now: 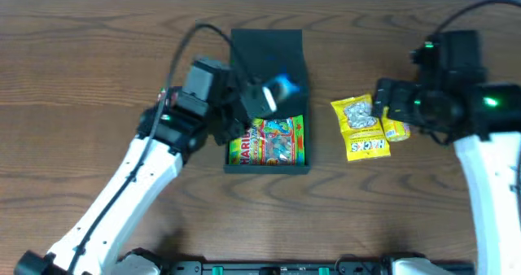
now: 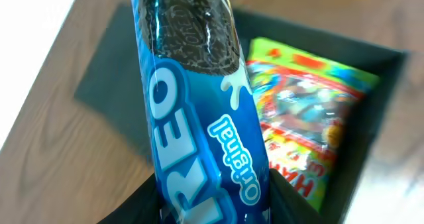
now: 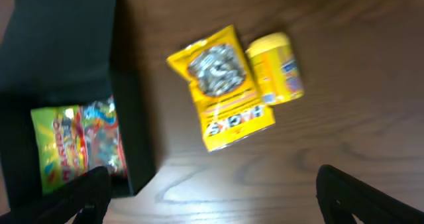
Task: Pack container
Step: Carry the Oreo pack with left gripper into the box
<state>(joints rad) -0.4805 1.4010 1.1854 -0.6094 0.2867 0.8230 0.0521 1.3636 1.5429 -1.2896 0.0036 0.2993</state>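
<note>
Tabletop (image 1: 98, 47) wood-grained brown, open container (image 1: 264, 49) resting centrally

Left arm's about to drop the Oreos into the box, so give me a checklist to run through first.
1. Grip: left fingers shut on the Oreo packet: ok.
2. Container lid open, flap lying flat behind: ok.
3. Oreo packet over the container opening: ok.
4. Room inside: bare floor shows beside the Haribo packet: ok.
5. Right fingers clear of the container, open above the Hacks packet: ok.
6. Height above the container floor: cannot tell.
</note>
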